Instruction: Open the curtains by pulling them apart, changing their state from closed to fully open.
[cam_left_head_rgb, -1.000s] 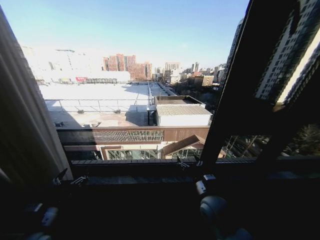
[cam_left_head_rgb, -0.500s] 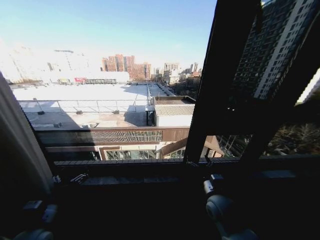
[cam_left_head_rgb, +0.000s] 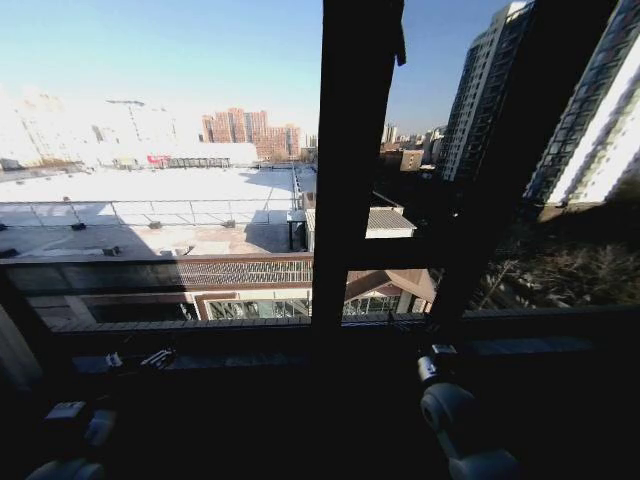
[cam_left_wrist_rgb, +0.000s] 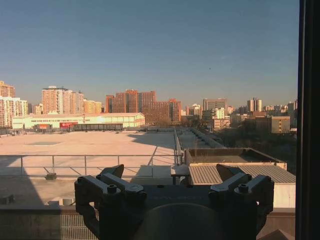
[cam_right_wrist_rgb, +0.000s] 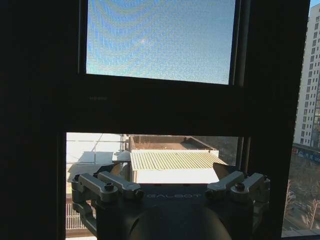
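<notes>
Left claw (cam_left_wrist_rgb: 172, 172) hangs low before the glass, jaws spread and nothing between them; through the gap I look straight out at rooftops and sky, with no fabric in its way. Right claw (cam_right_wrist_rgb: 170, 172) is likewise released and empty, held near the sill and facing a dark window frame bar (cam_right_wrist_rgb: 165, 105) that crosses in front of it. Outward from there, the only piece of the curtains (cam_left_head_rgb: 8, 355) I can make out is a pale sliver at the far left edge of the window, its pleats running top to bottom. It lies to the left of the left claw and apart from it, so I'd judge the left arm the nearer one for any further pull, sideways and leftward. I can't tell where a right-hand panel hangs.
</notes>
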